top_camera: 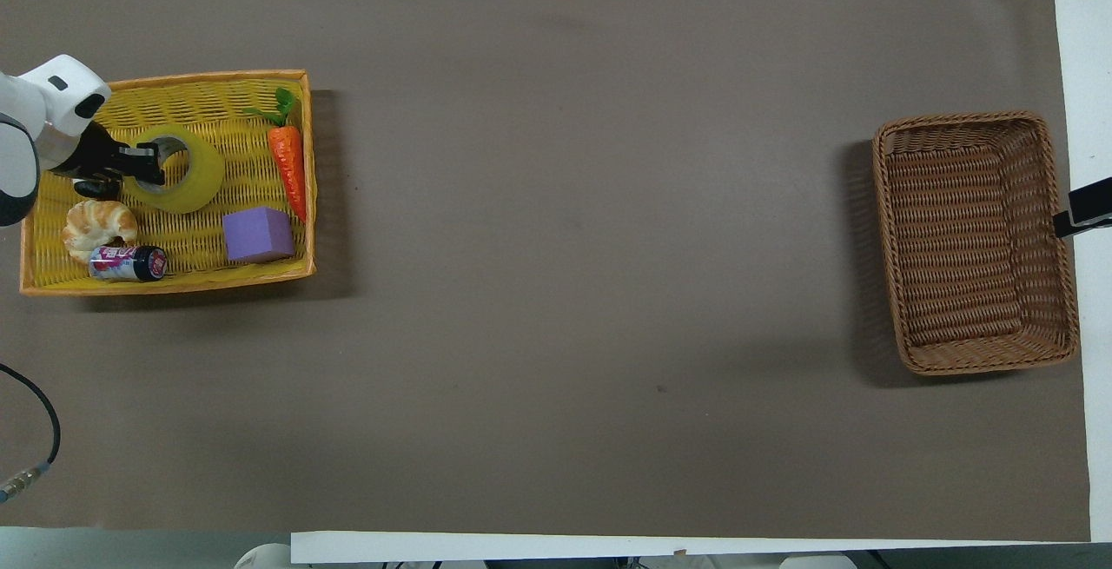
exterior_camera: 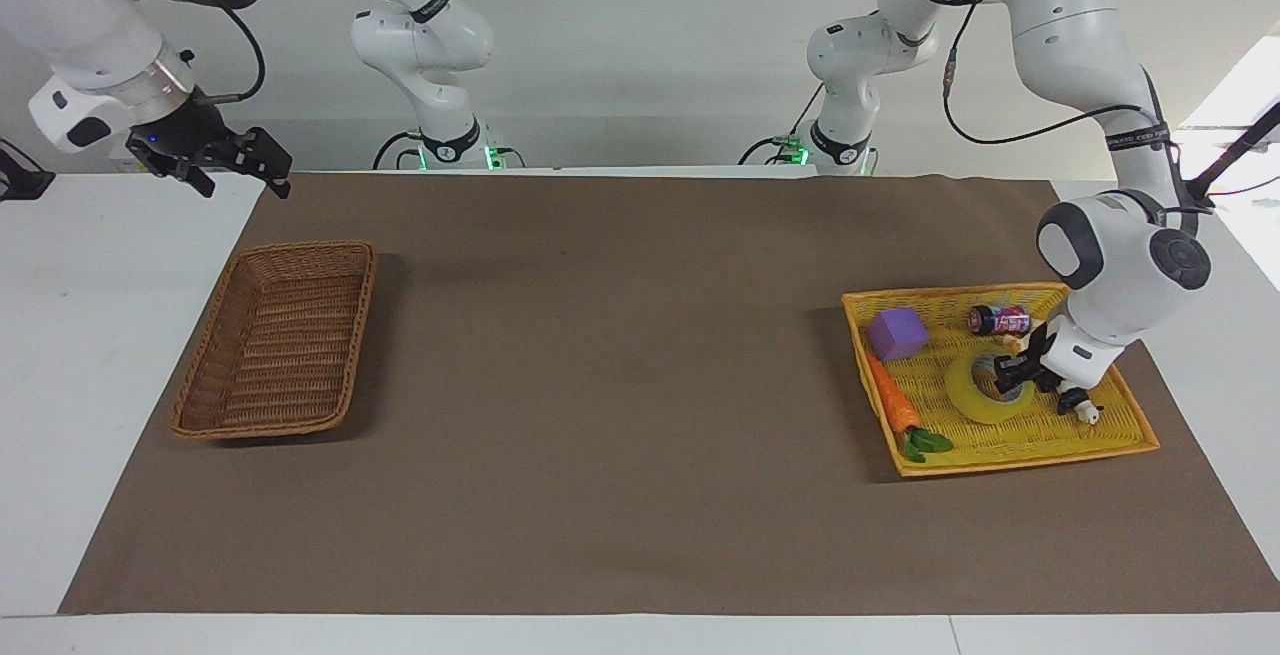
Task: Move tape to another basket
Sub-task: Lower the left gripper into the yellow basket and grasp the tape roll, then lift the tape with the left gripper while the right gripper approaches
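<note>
The yellow tape (exterior_camera: pixel 965 390) is in the bright yellow tray (exterior_camera: pixel 1000 465) at the left arm's end of the table. My left gripper (exterior_camera: pixel 1015 371) is shut on the roll's wall, one finger in the core, and the roll still lies on the tray floor. The overhead view shows the tape (top_camera: pixel 195 180) and the left gripper (top_camera: pixel 143 162) on its edge. The brown wicker basket (exterior_camera: pixel 262 427) stands empty at the right arm's end, also in the overhead view (top_camera: pixel 982 365). My right gripper (exterior_camera: pixel 240 163) waits open, up over the table edge beside that basket.
The yellow tray (top_camera: pixel 174 284) also holds a carrot (top_camera: pixel 288 165), a purple cube (top_camera: pixel 257 234), a small can (top_camera: pixel 128 263) and a bread ring (top_camera: pixel 98 226). A wide brown mat (top_camera: pixel 565 291) lies between tray and basket.
</note>
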Robot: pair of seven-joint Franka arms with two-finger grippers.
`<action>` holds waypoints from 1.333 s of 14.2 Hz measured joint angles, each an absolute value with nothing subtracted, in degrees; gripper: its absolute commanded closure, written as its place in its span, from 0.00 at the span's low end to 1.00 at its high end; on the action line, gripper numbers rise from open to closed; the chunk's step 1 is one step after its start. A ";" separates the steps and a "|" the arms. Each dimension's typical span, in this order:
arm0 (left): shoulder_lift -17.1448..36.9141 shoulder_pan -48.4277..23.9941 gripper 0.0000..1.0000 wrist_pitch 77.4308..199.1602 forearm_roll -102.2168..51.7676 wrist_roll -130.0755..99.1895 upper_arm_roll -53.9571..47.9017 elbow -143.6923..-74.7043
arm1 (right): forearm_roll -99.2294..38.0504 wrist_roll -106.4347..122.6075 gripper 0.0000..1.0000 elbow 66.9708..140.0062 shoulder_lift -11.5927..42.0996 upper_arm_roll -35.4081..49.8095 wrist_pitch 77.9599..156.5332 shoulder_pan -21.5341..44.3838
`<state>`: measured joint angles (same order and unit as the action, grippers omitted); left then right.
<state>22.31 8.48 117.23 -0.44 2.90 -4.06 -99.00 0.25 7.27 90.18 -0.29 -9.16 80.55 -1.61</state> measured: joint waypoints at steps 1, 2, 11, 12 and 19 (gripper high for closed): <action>22.02 7.90 1.00 113.85 -1.42 0.73 -4.28 -96.29 | 0.25 7.27 0.00 90.18 -0.29 -9.16 80.55 -1.61; 21.32 6.70 1.00 110.26 -2.84 -2.37 -4.50 -93.64 | 0.24 7.27 0.00 90.18 -0.29 -9.16 80.55 -1.61; 15.81 -20.74 1.00 105.40 -8.90 -45.53 -5.43 -89.78 | -23.89 6.18 0.00 93.08 -0.15 -8.04 88.23 -0.83; 15.90 -22.38 1.00 106.49 -8.90 -47.38 -5.42 -89.79 | -29.58 5.76 0.00 94.50 0.33 -8.02 90.77 -0.33; 15.91 -23.78 1.00 109.40 -8.91 -48.01 -5.22 -91.36 | -67.32 8.20 0.00 102.66 13.48 -7.80 109.87 10.93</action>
